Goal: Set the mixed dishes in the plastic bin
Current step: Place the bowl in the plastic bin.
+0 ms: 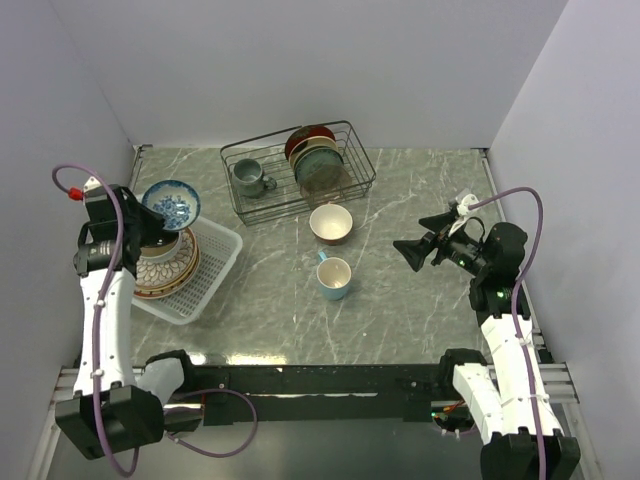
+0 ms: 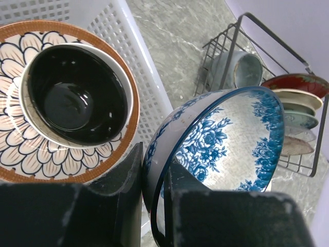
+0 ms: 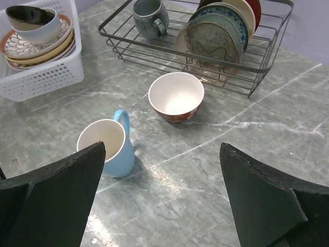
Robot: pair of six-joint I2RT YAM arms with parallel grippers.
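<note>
My left gripper is shut on the rim of a blue-patterned bowl, which it holds tilted above the white plastic bin at the left. In the bin lies a stack of plates with a petal-patterned one on top. A bowl with a dark inside sits in a white bowl on that plate. A light blue mug and a cream bowl stand on the table. My right gripper hangs open to their right, holding nothing.
A black wire rack stands at the back, holding a grey mug and several upright plates. Walls close in the table on the left, back and right.
</note>
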